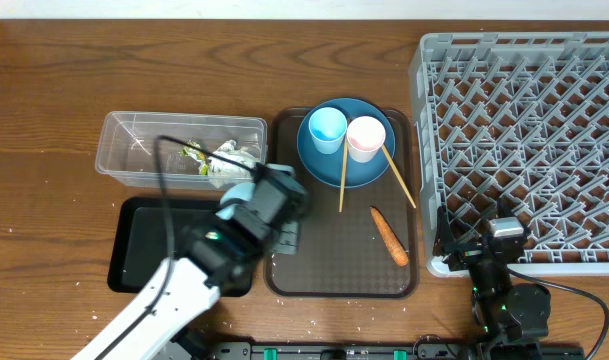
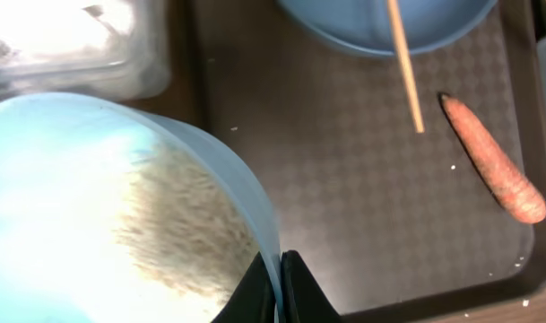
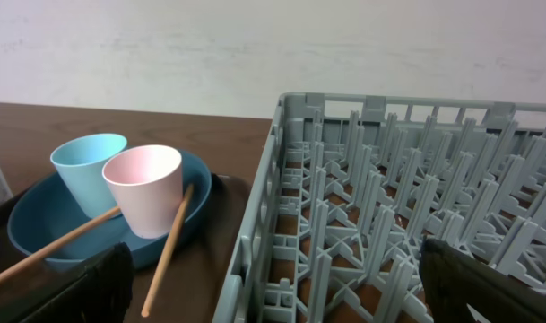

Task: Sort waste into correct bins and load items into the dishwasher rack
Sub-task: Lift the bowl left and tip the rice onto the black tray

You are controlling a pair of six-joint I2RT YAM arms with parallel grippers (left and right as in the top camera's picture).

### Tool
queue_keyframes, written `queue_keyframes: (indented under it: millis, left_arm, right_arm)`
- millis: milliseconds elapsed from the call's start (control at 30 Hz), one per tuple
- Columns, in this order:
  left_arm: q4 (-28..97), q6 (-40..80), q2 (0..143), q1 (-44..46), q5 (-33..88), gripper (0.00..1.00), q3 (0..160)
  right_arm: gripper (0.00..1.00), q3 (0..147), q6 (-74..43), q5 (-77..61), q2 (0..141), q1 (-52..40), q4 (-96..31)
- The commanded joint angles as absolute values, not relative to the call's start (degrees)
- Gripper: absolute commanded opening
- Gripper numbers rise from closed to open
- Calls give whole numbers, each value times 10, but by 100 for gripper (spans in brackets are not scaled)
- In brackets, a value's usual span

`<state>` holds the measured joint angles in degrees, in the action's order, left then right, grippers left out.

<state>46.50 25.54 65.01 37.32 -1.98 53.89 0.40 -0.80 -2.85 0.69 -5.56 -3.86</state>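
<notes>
One dark wooden table (image 1: 44, 100) fills the scene, with a few white specks scattered along its near edge. Closest sit the shallow black tray (image 1: 144, 250) at left and the brown serving tray (image 1: 334, 255) beside it, with the orange carrot (image 1: 389, 236) lying loose on the brown one. Farther back, the clear tub (image 1: 119, 160) holds crumpled white paper (image 1: 234, 158) and a green-yellow wrapper (image 1: 194, 155). The dark blue plate (image 1: 369, 172) carries the light blue cup (image 1: 327, 128) and pale pink cup (image 1: 365, 137) (both upright, side by side), and two chopsticks (image 1: 343, 180) slant off its rim. The grey dishwasher rack (image 1: 524, 120) takes the right side, with a white wall (image 3: 255, 54) beyond. The left arm reaches in from the near-left corner. Its left gripper (image 2: 279, 269) is pinched on the rim of the pale blue bowl (image 2: 75, 197), which has rice grains (image 2: 183, 233) inside and is held between the tub's near corner and the brown tray. The right gripper (image 1: 503, 235) sits at the rack's near edge, fingers (image 3: 84, 287) spread wide.
</notes>
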Motion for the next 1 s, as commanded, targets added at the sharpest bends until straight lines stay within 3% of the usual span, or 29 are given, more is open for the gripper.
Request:
queue_keyframes:
  millis: [0, 400, 967]
  left_arm:
    - [478, 201, 627, 304, 65, 6, 536]
    - [522, 61, 626, -2, 358, 6, 519]
    - [522, -84, 694, -321, 740, 7, 425]
  right_arm:
    - [99, 3, -3, -28, 4, -52, -41]
    - [99, 3, -3, -28, 4, -52, -41]
    - [99, 3, -3, -28, 4, -52, -41]
